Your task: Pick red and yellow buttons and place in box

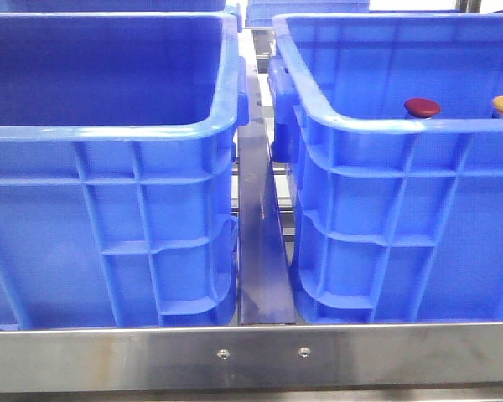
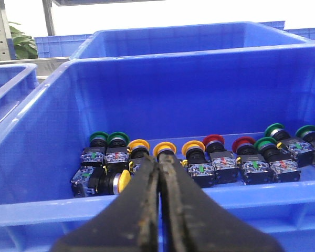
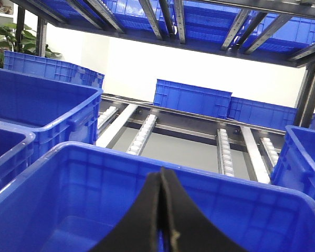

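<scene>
My left jaws (image 2: 158, 173) are pressing shut on nothing, hovering over the near rim of a blue crate (image 2: 37, 131). Just beyond their tips a row of buttons is lying on its floor: a yellow button (image 2: 164, 149) straight ahead, a red button (image 2: 213, 140) beside it, green ones (image 2: 117, 138) flanking. My right jaws (image 3: 161, 210) are also closing empty, above the box (image 3: 241, 207).

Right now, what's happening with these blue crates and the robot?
Nothing is being held yet. The left gripper is shut and empty, poised above a blue crate holding a row of push buttons, including a red button and a yellow button. The right gripper, also shut, hangs over another crate.
</scene>
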